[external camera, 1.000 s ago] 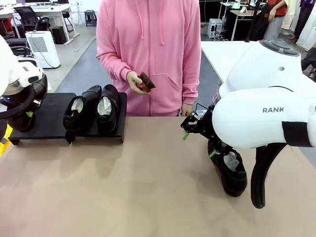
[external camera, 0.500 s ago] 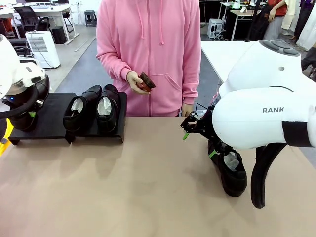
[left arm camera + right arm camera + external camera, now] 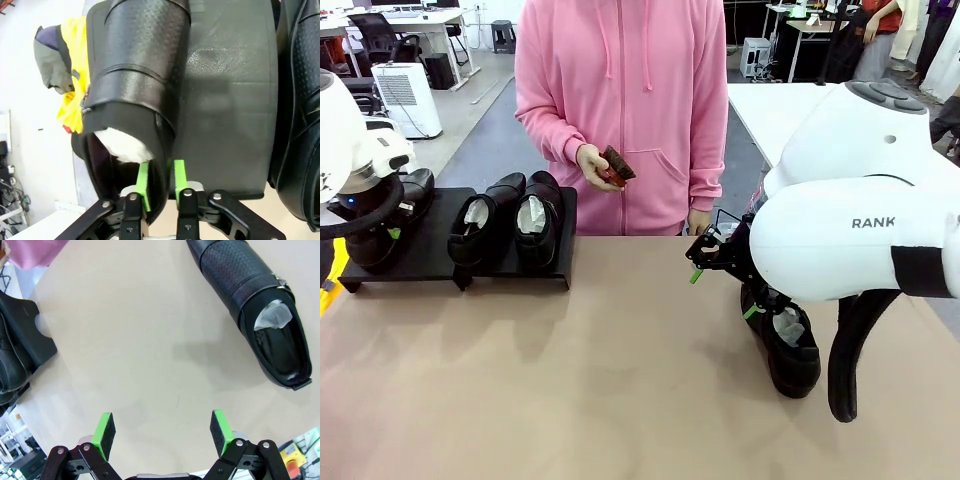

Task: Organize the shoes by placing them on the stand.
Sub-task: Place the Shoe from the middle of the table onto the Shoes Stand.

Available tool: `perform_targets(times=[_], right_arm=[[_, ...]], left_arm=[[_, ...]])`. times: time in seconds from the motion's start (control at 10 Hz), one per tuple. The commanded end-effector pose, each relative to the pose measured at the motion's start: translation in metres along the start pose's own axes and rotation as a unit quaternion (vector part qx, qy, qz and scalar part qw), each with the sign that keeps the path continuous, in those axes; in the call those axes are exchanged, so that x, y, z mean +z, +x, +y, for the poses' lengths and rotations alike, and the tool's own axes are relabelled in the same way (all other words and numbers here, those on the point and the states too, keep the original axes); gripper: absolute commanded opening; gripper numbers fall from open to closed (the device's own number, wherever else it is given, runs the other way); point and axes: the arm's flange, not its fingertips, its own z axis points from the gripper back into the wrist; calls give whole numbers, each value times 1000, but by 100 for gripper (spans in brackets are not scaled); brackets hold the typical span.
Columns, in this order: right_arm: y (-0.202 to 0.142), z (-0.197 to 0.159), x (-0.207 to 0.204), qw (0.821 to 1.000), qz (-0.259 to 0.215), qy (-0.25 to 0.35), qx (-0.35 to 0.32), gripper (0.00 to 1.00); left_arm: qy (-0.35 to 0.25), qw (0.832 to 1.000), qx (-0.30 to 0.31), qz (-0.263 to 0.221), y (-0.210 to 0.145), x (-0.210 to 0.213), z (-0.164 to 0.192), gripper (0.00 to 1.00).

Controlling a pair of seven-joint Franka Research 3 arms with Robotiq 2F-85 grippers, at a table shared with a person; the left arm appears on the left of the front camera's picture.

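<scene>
three shoes (image 3: 500,225) sit on the stand (image 3: 430,250); my left gripper (image 3: 160,177), barely parted, straddles one's heel wall; right gripper (image 3: 162,432) wide open, empty; last shoe (image 3: 255,310) remains.

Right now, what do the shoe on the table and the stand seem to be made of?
The shoe on the table: probably leather, black and semi-glossy, with a finely perforated toe, a smooth heel part, and crumpled white paper inside. The stand: matte black with a finely textured surface, perhaps plastic or coated board; the pictures leave that open.
</scene>
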Motion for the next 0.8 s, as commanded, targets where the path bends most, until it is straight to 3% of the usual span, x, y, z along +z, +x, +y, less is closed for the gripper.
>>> perform_targets(times=[0.0, 0.5, 0.6, 0.7], right_arm=[[4, 2, 1, 1000, 6, 9, 8, 100], [4, 2, 1, 1000, 6, 9, 8, 100], [4, 2, 1, 1000, 6, 9, 8, 100], [4, 2, 1, 1000, 6, 9, 8, 100]], left_arm=[[2, 1000, 16, -1, 6, 5, 1, 54], [14, 996, 74, -52, -4, 46, 7, 54], [3, 999, 33, -23, 8, 22, 9, 54], [3, 999, 33, -23, 8, 22, 9, 54]])
